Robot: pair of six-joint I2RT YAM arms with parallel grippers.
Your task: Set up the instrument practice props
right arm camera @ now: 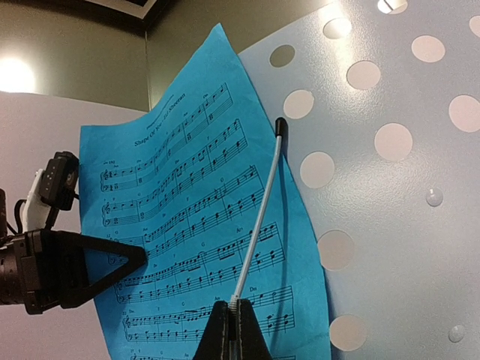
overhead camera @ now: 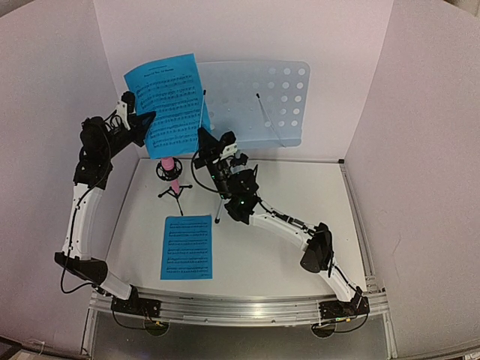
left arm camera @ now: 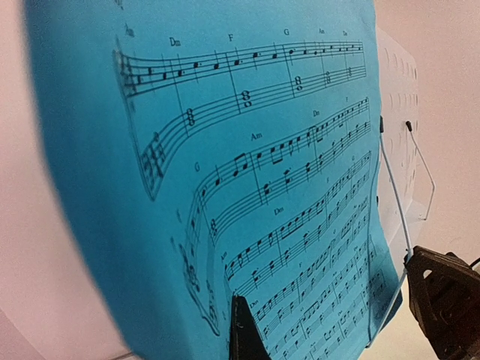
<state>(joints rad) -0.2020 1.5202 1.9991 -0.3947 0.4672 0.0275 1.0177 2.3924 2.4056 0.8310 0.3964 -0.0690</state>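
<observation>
White walls back the desk (overhead camera: 255, 101); left gripper (overhead camera: 152, 118), clamped on the sheet (overhead camera: 169, 97), holds it behind the upright wire (overhead camera: 204, 109); right gripper (overhead camera: 203, 135) pinches that wire's foot.

Two matching arms on show: the left arm (overhead camera: 77, 214) and the right arm (overhead camera: 281, 220) both run long white shells between chunky black joint housings. A black cable (overhead camera: 194, 166) loops beside the right wrist, and a small green light (overhead camera: 241, 201) glows on the housing there. The left gripper (overhead camera: 152, 115) and right gripper (overhead camera: 201, 133) are all black, their flat, wedge-shaped fingers (right arm camera: 112, 261) tapering to points.
</observation>
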